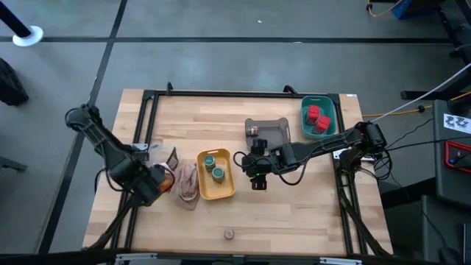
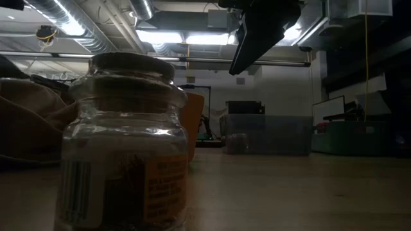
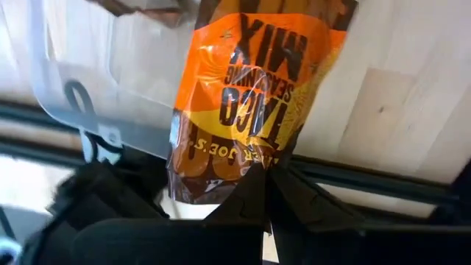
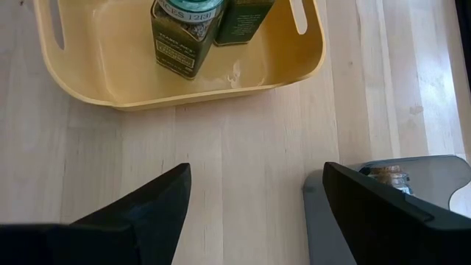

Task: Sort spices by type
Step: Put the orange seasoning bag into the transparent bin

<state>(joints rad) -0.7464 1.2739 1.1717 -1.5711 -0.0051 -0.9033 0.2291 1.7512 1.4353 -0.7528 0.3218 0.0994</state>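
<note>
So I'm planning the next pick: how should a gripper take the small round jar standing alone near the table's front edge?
Grip the small jar across its glass body, below the lid, coming straight down from above. It stands upright on bare wood with nothing beside it, so either side is free for the fingers.

Orange-brown sachet (image 3: 243,96) is showing upside-down "TACO SEASONING MIX" and "TRADER JOE'S". Green-lidded jar (image 4: 185,33) label is reading "TRADER"; remaining print unreadable.
</note>
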